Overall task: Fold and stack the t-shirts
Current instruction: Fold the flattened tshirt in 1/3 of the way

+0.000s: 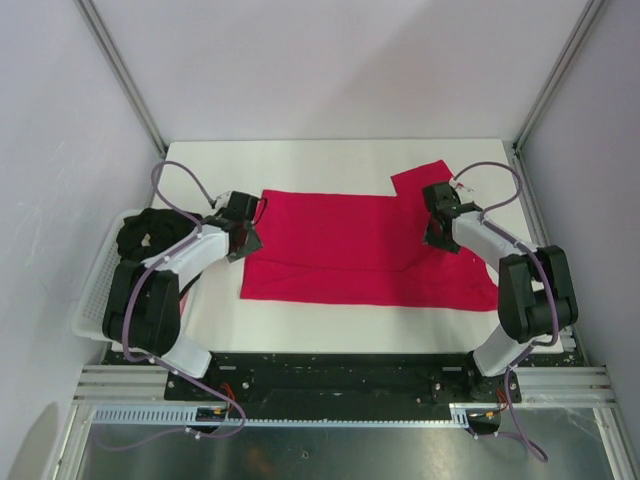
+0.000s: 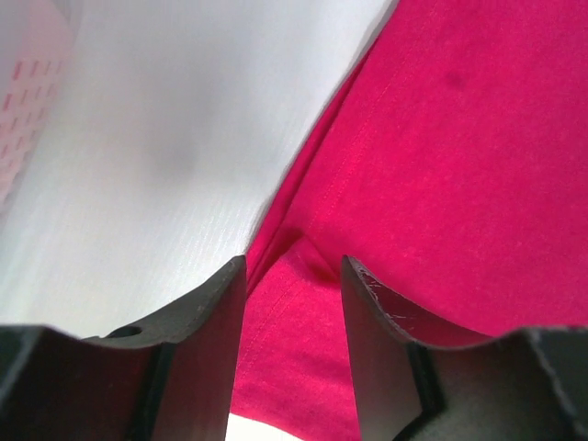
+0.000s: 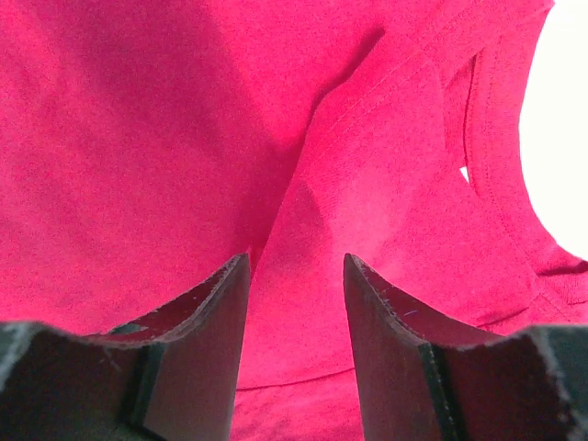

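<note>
A crimson-red t-shirt (image 1: 360,250) lies flat across the white table (image 1: 300,160), one sleeve (image 1: 420,180) pointing to the back right. My left gripper (image 1: 245,235) hangs over the shirt's left edge. In the left wrist view its jaws (image 2: 294,262) stand apart, with a fold of the red cloth (image 2: 441,165) lying loose between them. My right gripper (image 1: 440,225) sits over the shirt's right side. In the right wrist view it (image 3: 298,259) is open just above the red cloth (image 3: 138,138), gripping nothing. A dark t-shirt (image 1: 145,230) lies bunched in the basket at the left.
A white lattice basket (image 1: 95,290) hangs at the table's left edge, beside the left arm. Metal frame posts (image 1: 125,70) rise at the back corners. Bare table (image 2: 165,138) shows left of the shirt, and a strip (image 1: 330,325) lies in front of it.
</note>
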`<action>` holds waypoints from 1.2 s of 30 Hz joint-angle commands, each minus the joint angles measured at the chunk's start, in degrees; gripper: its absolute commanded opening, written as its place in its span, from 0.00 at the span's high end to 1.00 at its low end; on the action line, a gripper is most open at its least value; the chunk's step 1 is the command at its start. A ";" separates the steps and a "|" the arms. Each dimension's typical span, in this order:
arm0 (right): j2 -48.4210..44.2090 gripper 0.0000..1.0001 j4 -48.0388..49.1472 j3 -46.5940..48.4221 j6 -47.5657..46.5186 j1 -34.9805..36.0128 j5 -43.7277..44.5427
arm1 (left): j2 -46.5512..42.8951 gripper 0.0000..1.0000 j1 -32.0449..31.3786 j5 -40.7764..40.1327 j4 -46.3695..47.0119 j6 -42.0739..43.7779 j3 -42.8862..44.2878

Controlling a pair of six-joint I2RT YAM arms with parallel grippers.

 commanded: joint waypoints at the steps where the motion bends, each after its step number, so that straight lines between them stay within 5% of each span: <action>1: 3.18 0.50 -2.98 3.10 -0.25 1.61 7.17 | -4.06 0.50 0.08 0.07 0.62 2.48 1.03; 13: 3.59 0.52 -8.47 1.54 1.62 2.72 10.95 | -6.55 0.50 -0.32 4.74 1.02 2.79 1.99; 22: -3.40 0.70 -8.59 -6.54 3.27 1.97 7.31 | -7.71 0.50 -0.31 6.58 2.12 3.22 0.46; 36: -15.81 0.68 -4.90 -12.56 4.87 0.04 -3.58 | -8.08 0.50 -0.19 8.02 3.11 4.22 -0.17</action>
